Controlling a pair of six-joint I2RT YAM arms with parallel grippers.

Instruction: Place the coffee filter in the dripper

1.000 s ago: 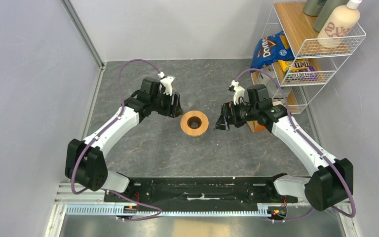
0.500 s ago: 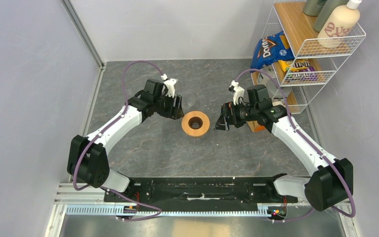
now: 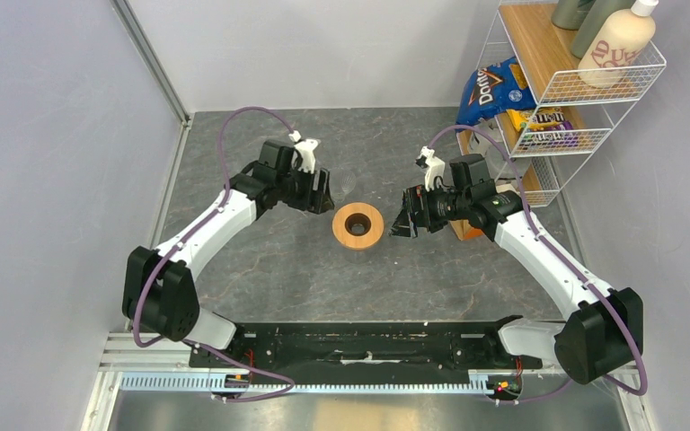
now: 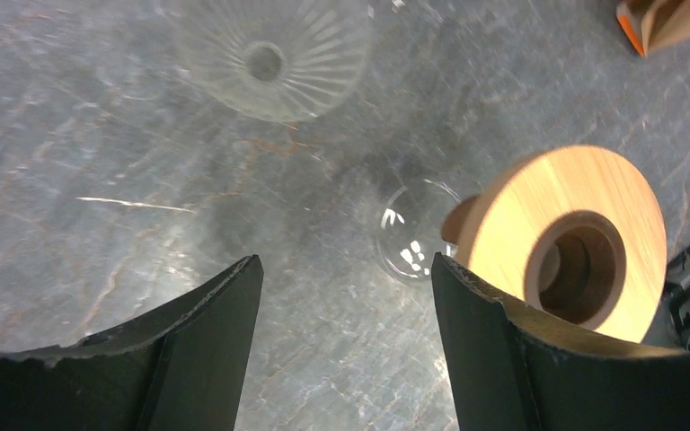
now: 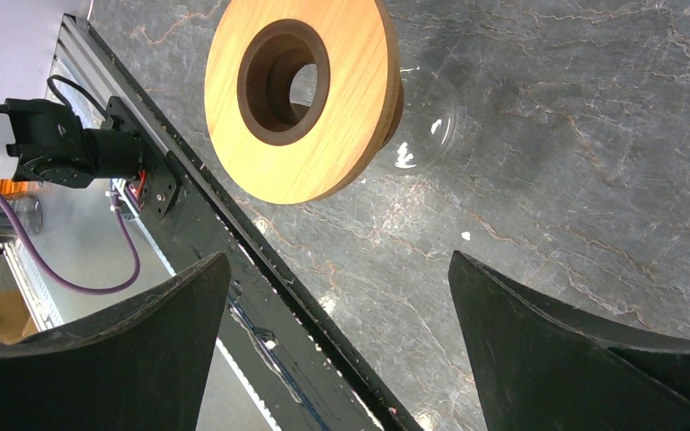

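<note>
My left claw (image 3: 321, 199) and right claw (image 3: 401, 223) are open, holding nothing; the dripper (image 3: 357, 224) sits between them on the bench (image 3: 269, 269); the coffee filter (image 4: 683, 16) seems nearer my left claw, just beyond it.

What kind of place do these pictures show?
Probably a robot lab cell, not a home kitchen: left arm and right arm mounted on a black plate, plain grey walls around the table, a wire shelf of snacks.

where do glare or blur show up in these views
Left wrist: white glints on the clear glass by the wooden collar, fingers underlit, near black. Right wrist: same glints, collar sharp. Top external: evenly lit, sharp.
</note>
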